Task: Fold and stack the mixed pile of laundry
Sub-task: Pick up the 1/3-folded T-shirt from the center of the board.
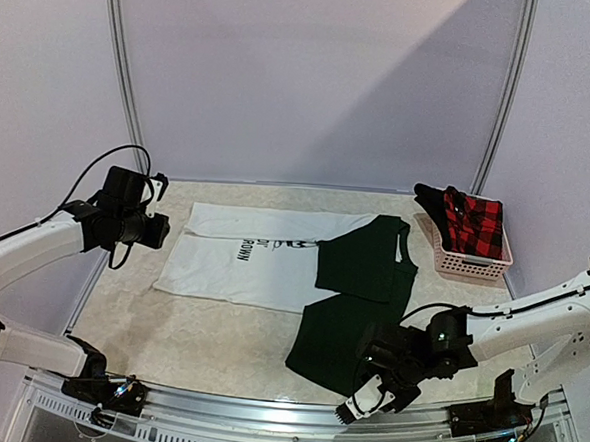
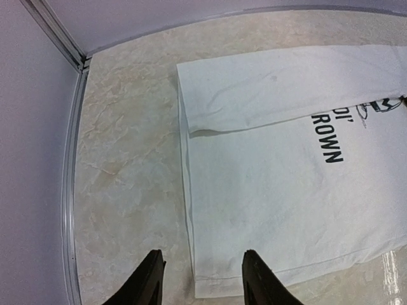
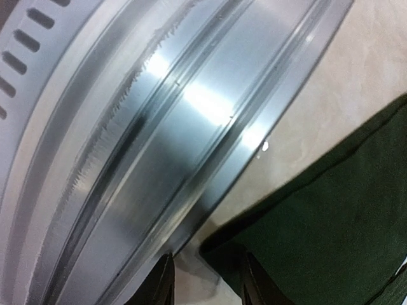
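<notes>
Right pincer (image 3: 206, 286), partly apart with nothing gripped, hangs over the corner of a dark green garment (image 3: 318, 222), a metal rail (image 3: 159, 127) just beside. Left pincer (image 2: 202, 283), parted and empty, hovers over the edge of a white shirt (image 2: 286, 190). Both clothes lie flat on a beige marbled table (image 2: 127, 159), pale walls (image 1: 313, 82) beyond. Both pincers' tips are in frame.
</notes>
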